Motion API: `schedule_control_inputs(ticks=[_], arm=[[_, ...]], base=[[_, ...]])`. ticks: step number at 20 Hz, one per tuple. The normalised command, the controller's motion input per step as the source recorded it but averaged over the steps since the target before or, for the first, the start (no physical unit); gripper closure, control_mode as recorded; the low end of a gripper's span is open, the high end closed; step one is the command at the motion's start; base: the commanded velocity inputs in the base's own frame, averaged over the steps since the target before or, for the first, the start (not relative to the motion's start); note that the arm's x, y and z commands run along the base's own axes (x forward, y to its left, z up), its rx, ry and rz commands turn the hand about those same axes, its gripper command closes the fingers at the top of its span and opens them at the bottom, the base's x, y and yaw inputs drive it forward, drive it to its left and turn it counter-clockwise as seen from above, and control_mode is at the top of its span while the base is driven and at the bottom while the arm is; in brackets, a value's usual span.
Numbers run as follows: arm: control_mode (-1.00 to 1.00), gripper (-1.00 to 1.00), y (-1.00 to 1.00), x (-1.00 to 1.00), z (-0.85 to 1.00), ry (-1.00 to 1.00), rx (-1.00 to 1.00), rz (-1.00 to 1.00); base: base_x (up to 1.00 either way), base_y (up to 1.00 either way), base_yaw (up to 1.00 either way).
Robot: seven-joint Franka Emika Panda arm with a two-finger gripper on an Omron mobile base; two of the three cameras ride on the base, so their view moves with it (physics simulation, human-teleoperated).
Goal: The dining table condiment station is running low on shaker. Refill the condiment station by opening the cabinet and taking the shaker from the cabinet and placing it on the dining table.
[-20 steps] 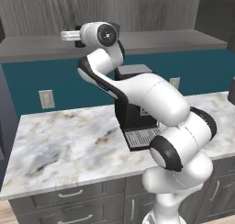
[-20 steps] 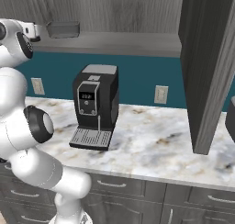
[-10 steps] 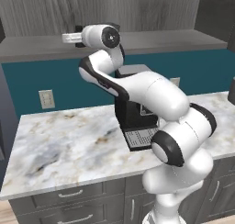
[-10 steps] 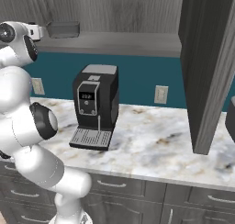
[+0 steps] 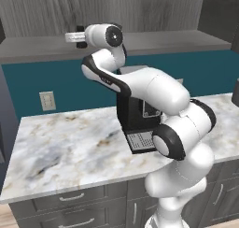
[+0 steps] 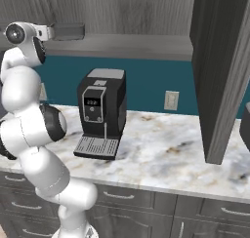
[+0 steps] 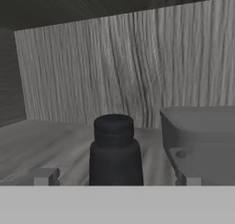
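- The cabinet [image 6: 222, 71], grey wood-grain, fills the top of both base views; its open door hangs as a tall dark slab at the right of the right base view, and its shelf floor runs as a flat grey band across the upper part of the left base view.
- The bench [image 5: 70, 147] has a white-grey marble top veined in tan, with grey drawer fronts and curved handles below, across the lower half of the left base view.
- A teal wall panel [image 6: 146, 83] with pale sockets lies behind the bench.
- The black boxy coffee machine [image 6: 101, 112], with a ribbed drip tray, stands on the bench at centre left of the right base view.
- The hand [image 6: 68, 31] reaches level into the cabinet at the upper left of the right base view, jaws spread wide and grasping nothing.
- A dark grey squared container [image 7: 202, 138] sits at the right of the hand view, just beside the shaker.
- The shaker [image 7: 114, 152] stands upright on the cabinet shelf, lower centre of the hand view, between the finger tips [image 7: 43, 176]: matte black, cylindrical, long axis vertical, narrower ridged cap pointing up.
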Motion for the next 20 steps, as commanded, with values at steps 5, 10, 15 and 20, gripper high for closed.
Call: schedule_control_inputs(ticks=[5,10,15,20], arm=[[-1.00,-1.00,0.03,0.31,-0.02,0.00,0.00,0.00],[-1.00,-1.00,0.18,0.27,-0.04,0.00,0.00,0.00],[-1.00,1.00,0.38,0.12,-0.08,0.00,0.00,0.03],[-1.00,1.00,0.23,0.09,0.00,0.05,0.00,0.03]], base=[[0.00,0.00,0.00],[0.00,0.00,0.00],[0.00,0.00,0.00],[0.00,0.00,0.00]])
